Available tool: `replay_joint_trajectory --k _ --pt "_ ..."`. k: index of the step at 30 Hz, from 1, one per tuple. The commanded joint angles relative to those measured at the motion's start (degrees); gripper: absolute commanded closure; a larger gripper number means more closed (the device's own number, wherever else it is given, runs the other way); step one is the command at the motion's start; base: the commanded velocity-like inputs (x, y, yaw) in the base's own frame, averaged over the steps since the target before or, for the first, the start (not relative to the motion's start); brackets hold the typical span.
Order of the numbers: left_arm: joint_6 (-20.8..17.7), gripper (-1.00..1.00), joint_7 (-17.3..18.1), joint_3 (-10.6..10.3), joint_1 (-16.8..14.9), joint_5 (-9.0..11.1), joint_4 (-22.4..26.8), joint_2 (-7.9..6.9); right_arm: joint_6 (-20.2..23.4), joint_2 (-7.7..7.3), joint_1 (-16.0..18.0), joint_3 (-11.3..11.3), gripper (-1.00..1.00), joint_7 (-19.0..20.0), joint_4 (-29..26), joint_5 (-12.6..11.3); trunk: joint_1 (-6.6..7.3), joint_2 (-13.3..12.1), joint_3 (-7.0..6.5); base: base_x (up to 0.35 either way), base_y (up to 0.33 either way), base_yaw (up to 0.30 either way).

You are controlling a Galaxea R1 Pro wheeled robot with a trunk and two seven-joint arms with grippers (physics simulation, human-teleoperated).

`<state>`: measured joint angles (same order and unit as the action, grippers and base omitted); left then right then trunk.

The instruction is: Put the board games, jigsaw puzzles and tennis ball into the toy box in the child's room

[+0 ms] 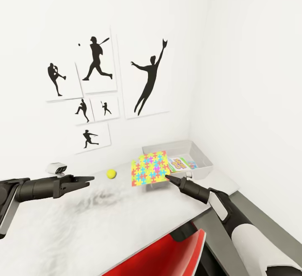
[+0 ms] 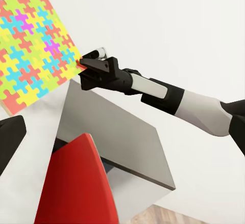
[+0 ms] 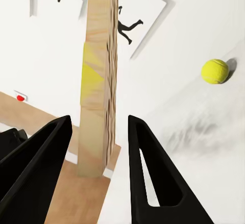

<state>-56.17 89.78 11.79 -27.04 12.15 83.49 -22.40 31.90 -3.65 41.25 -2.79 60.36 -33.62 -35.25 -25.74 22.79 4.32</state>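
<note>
Item one: right gripper, closed on the near right corner of a jigsaw puzzle. I hold it by the corner so the flat square stays lifted off the table and tilted, its far edge reaching toward the toy box. The left wrist view confirms the pinch at the puzzle's edge.

Item two: toy box, far right corner of the table, against the walls. Inside, at least one printed game box lies flat; I cannot tell how many are beneath or beside it.

Item three: tennis ball, loose on the table left of the puzzle, well apart from both arms. It also shows in the right wrist view.

Item four: left gripper, left side, hovering over the table with nothing between its fingers; whether they are parted or together I cannot tell.

Item five: red chair, near edge, below the table.

Judgement: puzzle is mid-carry, not yet in the box; ball remains.
</note>
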Motion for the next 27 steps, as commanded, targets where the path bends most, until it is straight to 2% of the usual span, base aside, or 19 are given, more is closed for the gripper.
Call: replay_joint_trajectory --k 1,9,27 --pt "-0.61 -1.0 0.22 -0.01 -0.04 -0.03 0.01 -0.02 0.28 -0.07 0.06 -0.29 1.0 -0.03 -0.01 -0.64 -0.04 0.13 0.13 0.026 0.0 0.0" --pt "-0.6 -1.0 0.22 0.04 -0.03 -0.1 0.01 0.02 -1.8 -0.13 0.06 -0.29 1.0 -0.08 0.04 -0.7 -0.04 0.13 0.13 0.1 0.0 0.0" --pt "-0.63 -1.0 0.22 0.07 -0.03 -0.1 0.01 0.05 -1.83 -0.21 0.06 -0.2 1.0 -0.26 0.05 -0.7 -0.04 0.13 0.13 0.055 0.0 0.0"
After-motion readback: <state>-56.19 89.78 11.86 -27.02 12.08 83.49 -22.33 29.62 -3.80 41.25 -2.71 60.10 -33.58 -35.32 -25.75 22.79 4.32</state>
